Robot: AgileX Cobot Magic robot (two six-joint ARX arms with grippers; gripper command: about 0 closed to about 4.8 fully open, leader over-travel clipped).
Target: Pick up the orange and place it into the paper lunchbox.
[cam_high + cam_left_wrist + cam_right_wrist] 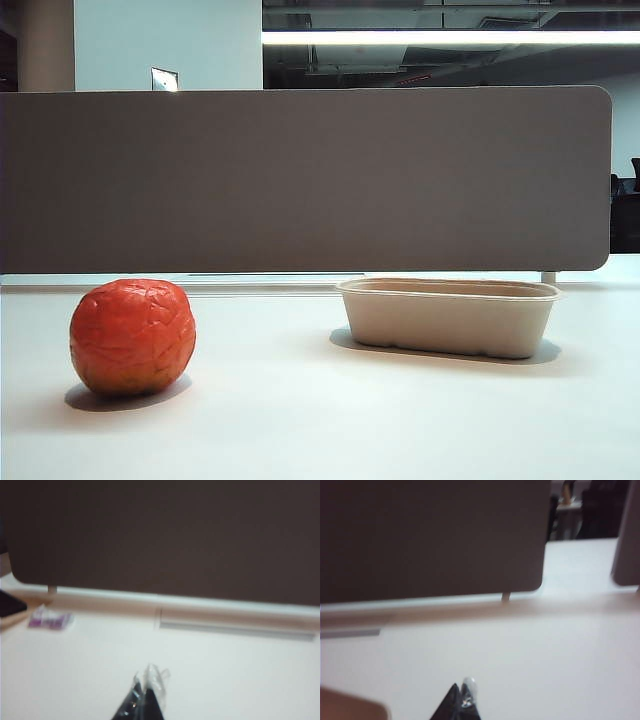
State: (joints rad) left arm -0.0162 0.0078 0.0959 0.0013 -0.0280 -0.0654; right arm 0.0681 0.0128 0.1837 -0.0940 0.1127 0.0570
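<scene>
We see a white desk (300, 420) backed by a grey partition panel (300, 180). The paper lunchbox (450, 318) rests upright on the right side, open side up, its long axis running left to right across the exterior view. The orange (132, 336) sits on the left, well apart from it. The left gripper (145, 692) is clenched and grasps nothing. The right gripper (461, 697) hangs above the desk with tips together, likewise grasping nothing.

Orange (132, 336) on table (300, 420) left, well apart from paper lunchbox (450, 318) right; no gripper visible.
</scene>
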